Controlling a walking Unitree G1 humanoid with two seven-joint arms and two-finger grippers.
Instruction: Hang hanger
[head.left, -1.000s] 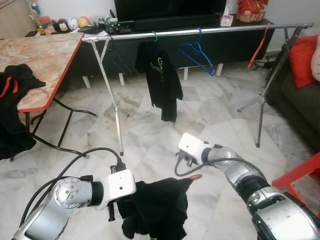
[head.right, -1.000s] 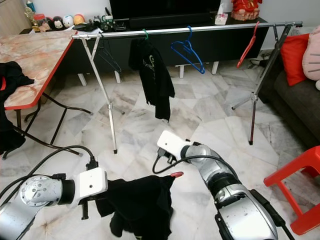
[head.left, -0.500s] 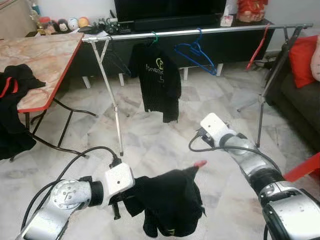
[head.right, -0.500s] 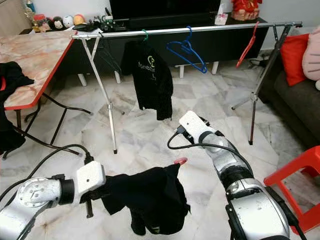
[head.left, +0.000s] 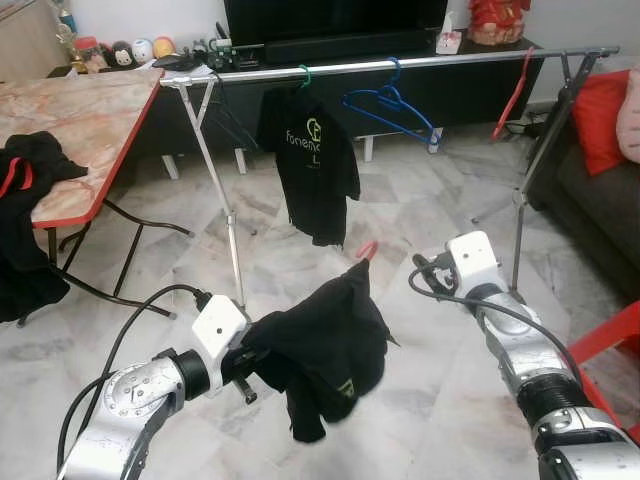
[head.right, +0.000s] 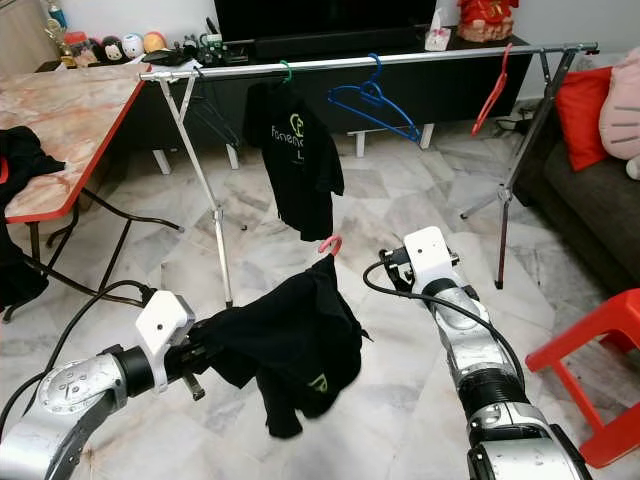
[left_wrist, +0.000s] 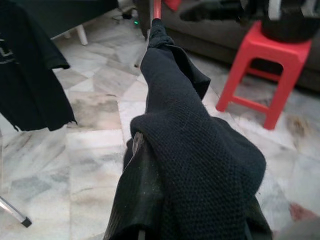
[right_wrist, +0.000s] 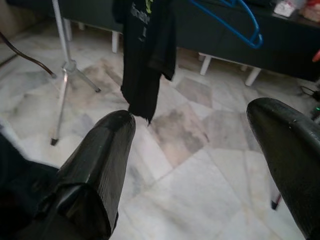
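A black shirt (head.left: 320, 340) is draped over a red hanger whose hook (head.left: 367, 249) sticks up above the cloth. My left gripper (head.left: 252, 358) is buried under the shirt and shut on the hanger, holding it above the floor, short of the clothes rail (head.left: 400, 65). In the left wrist view the shirt (left_wrist: 190, 150) covers the fingers and the red hook (left_wrist: 157, 9) points away. My right gripper (right_wrist: 197, 125) is open and empty, to the right of the shirt, by its white wrist (head.left: 470, 262).
On the rail hang a black T-shirt (head.left: 318, 165), a blue hanger (head.left: 390, 100) and a red hanger (head.left: 515, 90). Rack legs (head.left: 225, 210) stand ahead left. A marble-top table (head.left: 80, 120) with dark clothes (head.left: 25, 200) is left; a red stool (head.left: 610, 340) and sofa (head.left: 600, 200) are right.
My left arm has raised the shirt and hanger up and forward, with the hook now upright. The right gripper has drawn away from the hook to the right. The hanging T-shirt has swung.
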